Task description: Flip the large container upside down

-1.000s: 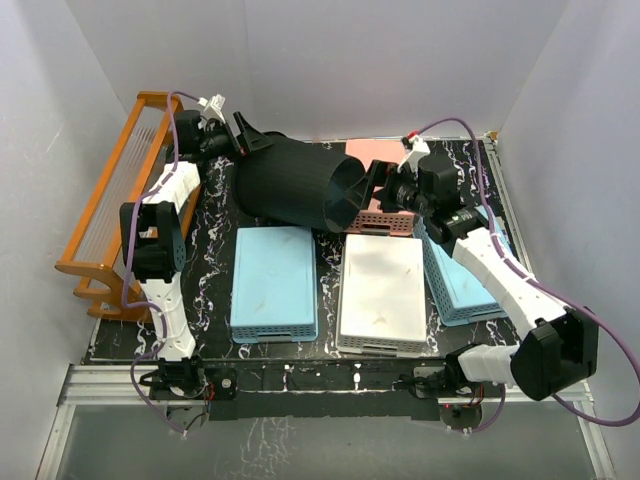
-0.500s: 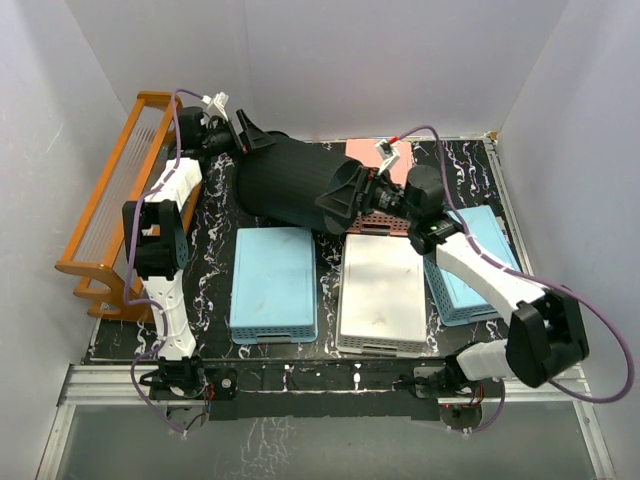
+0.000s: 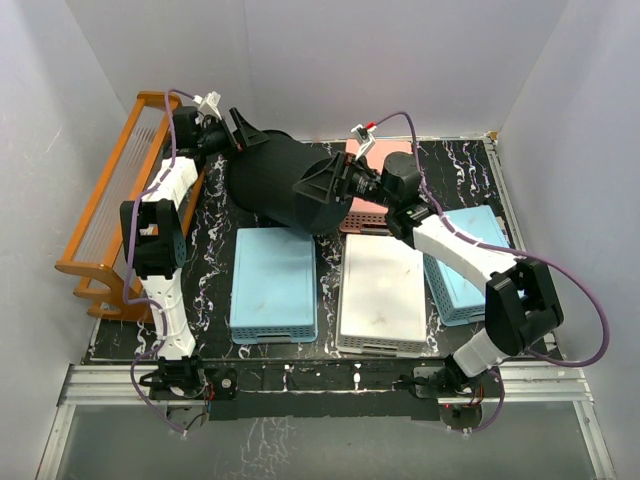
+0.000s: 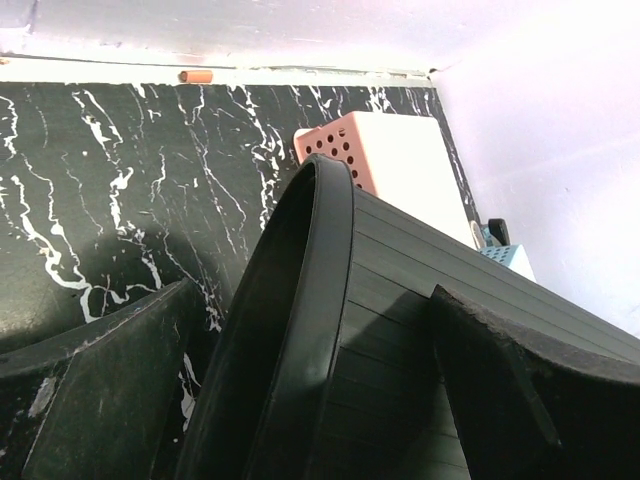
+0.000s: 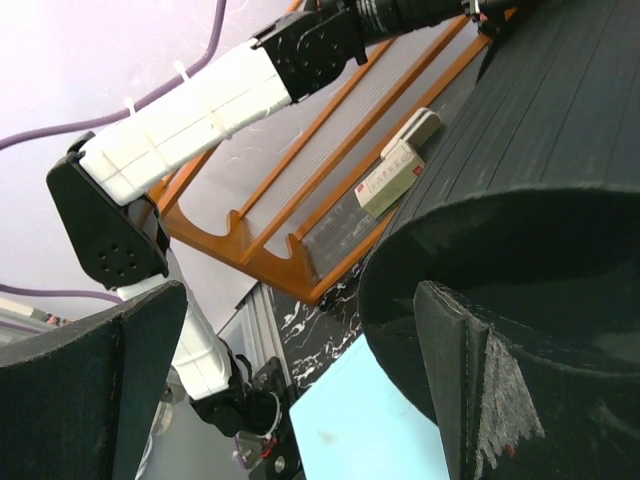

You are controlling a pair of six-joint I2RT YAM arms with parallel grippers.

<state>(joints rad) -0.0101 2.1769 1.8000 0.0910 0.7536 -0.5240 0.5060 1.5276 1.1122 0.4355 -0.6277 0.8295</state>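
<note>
At the far table (image 3: pixel 212 262), we see the bin (image 3: pixel 275 185) on its side, left end effector (image 3: pixel 248 132) and right end effector (image 3: pixel 320 180) spread apart astride its ends.

The right gripper (image 3: pixel 322 183) has swung left along the desk's far edge. The large container (image 3: pixel 268 182) still lies on its side, and its open mouth is now partly hidden from above.

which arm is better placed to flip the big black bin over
Probably right: the right end effector, open, straddles the large container's mouth rim; the left end effector only brackets its far base.
</note>
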